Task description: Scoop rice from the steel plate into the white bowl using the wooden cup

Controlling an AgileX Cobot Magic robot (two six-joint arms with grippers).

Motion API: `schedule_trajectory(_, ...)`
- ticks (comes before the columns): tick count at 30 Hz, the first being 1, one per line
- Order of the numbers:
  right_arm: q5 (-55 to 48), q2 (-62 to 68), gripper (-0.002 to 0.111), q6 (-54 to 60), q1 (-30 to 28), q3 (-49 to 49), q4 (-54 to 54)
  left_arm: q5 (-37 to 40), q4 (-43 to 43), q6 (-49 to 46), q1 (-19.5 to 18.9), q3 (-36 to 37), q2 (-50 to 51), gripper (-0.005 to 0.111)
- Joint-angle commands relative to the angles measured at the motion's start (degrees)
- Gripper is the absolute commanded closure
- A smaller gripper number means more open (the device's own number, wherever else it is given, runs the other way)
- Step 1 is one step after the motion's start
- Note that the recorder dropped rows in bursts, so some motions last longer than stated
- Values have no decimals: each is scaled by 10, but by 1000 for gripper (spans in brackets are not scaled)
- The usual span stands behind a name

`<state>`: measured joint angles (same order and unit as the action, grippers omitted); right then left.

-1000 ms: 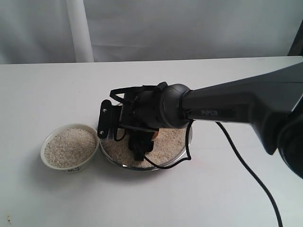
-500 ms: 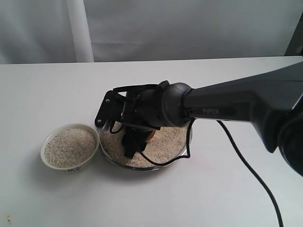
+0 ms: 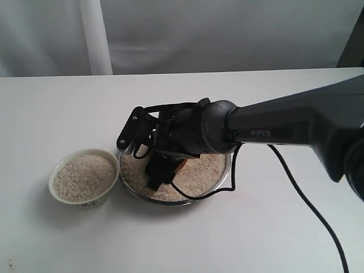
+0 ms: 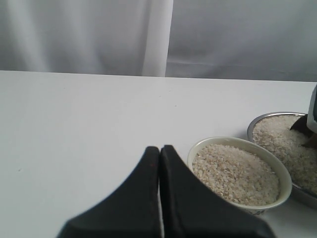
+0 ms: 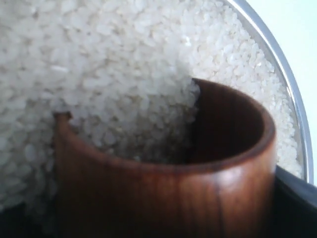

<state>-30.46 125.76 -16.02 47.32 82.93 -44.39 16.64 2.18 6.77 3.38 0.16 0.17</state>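
RICE SCOOP, MID-DIP: My right gripper (image 3: 166, 172) clamps the wooden cup (image 5: 163, 198), with my jaws spread wide around its glossy reddish-brown wall. The cup is held down in the rice (image 5: 124, 64) that fills the steel plate (image 5: 293, 114). It is tipped over, its mouth pushed into the heap. Grains have spilled over the lip and cover part of the dark inside, while the rest of the inner wall shows bare wood.

In the exterior view only a sliver of the cup shows, close to the plate's centre, under my wrist. My arm reaches in from 3 o'clock across the white table (image 3: 57, 114), and a black cable (image 3: 307, 199) trails back from the plate toward 4 o'clock.

The white bowl (image 3: 85, 200) stands at 9 o'clock of the plate, just beside it. I cannot tell whether the two rims touch. The bowl is filled with rice nearly to its brim, and a dark print shows low on its wall.

My left gripper (image 4: 159, 148) hangs over bare table near the bowl, with its two black fingers (image 4: 143, 198) pressed together and nothing between them.
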Motion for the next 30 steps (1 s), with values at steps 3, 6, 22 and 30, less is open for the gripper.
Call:
schedule_trajectory(3,46,-28,108,-29,-5,-25,3,-3,-4,2,2,-2,-2,107)
schedule_trajectory(6,64,-40,108,-32,-9,-40,1,-3,-4,2,2,-2,-2,107)
schedule_trajectory(22,456,-105,108,9,-108,-181,4,-3,-4,2,2,-2,-2,107)
schedule_trajectory(30,465,-107,108,92,-106,-184,9,-3,-4,3,2,-2,-2,107)
